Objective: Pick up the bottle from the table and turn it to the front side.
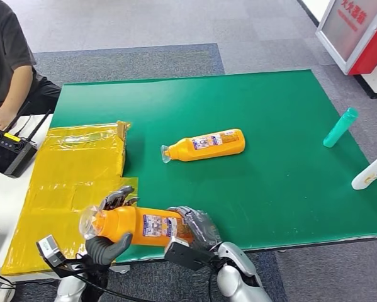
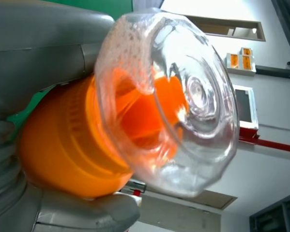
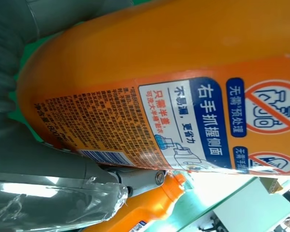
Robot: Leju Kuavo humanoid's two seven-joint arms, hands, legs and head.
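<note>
An orange bottle (image 1: 138, 225) with a clear cap (image 1: 89, 220) lies sideways in the air above the table's near edge, held at both ends. My left hand (image 1: 111, 242) grips its neck end, thumb under and fingers over. My right hand (image 1: 196, 229) grips its base. The left wrist view looks straight at the clear cap (image 2: 172, 96) and orange neck (image 2: 66, 145). The right wrist view has the bottle's printed label (image 3: 194, 116) close up. A second orange bottle (image 1: 206, 145) lies flat on the green mat (image 1: 281, 126), cap to the left; it also appears in the right wrist view (image 3: 150, 208).
A yellow wrapped package (image 1: 72, 182) covers the table's left part. A teal bottle (image 1: 340, 126) and a white bottle (image 1: 371, 170) lie at the right edge. A seated person (image 1: 8, 69) is at the far left beside a black controller (image 1: 8, 151).
</note>
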